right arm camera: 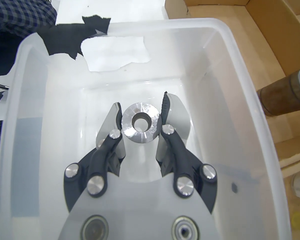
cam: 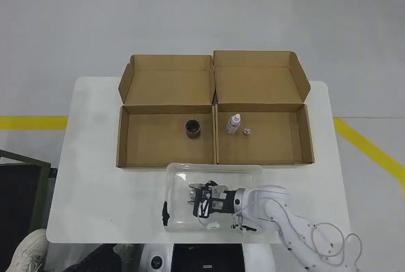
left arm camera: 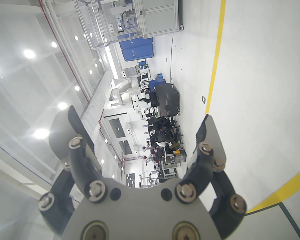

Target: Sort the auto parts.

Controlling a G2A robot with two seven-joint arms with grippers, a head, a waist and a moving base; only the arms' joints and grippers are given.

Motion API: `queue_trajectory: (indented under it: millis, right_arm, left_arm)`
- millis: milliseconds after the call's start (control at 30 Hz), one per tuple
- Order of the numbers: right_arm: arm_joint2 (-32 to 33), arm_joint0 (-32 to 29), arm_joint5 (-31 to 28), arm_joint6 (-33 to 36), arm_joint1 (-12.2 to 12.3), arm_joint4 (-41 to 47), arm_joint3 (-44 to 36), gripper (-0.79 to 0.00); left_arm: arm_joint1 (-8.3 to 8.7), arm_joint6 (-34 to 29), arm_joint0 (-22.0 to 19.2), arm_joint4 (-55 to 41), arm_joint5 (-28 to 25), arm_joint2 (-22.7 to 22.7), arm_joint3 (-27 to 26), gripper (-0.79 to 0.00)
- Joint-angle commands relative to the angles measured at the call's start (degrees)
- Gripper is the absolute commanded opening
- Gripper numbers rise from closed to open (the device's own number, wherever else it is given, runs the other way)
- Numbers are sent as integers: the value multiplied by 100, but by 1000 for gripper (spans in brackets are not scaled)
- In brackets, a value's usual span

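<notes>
Ring and fingers are the relation that matters, and the top view only gives me the setting. My right gripper (cam: 201, 200) sits inside the clear bin (cam: 182, 166) at the near edge of the table (cam: 94, 170). Beyond the bin's far wall lie two open cardboard boxes. The left box (cam: 124, 139) holds a dark sleeve (cam: 192, 128). The right box (cam: 306, 136) holds a white bottle-shaped part (cam: 233, 123) with a small part (cam: 246, 130) just beside it.

In the left wrist view my left gripper (left arm camera: 140, 113) hangs spread wide with nothing in it and faces away from the table. I judge the job belongs to my right arm.

In the right wrist view my right gripper (right arm camera: 141, 106) has a pad against each side of the steel ring (right arm camera: 140, 125), closed on it. The ring is tilted and its bore points back at my wrist. It is clear of the bin floor. The bin wall (right arm camera: 240, 51) stands between my fingers and the dark sleeve (right arm camera: 282, 98), so I judge I must rise straight up before crossing. Torn black tape (right arm camera: 62, 38) and a white label (right arm camera: 115, 53) sit on the wall ahead of my fingertips.
</notes>
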Motion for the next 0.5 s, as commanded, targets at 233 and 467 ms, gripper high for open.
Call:
queue_trajectory:
  millis: [233, 467]
  right_arm:
    - [414, -180, -230, -403, 94, 487, -153, -785]
    - [804, -295, -359, -644, 170, 865, -326, -785]
  left_arm:
    - [0, 0, 0, 0, 0, 0, 0, 0]
    - [0, 0, 0, 0, 0, 0, 0, 0]
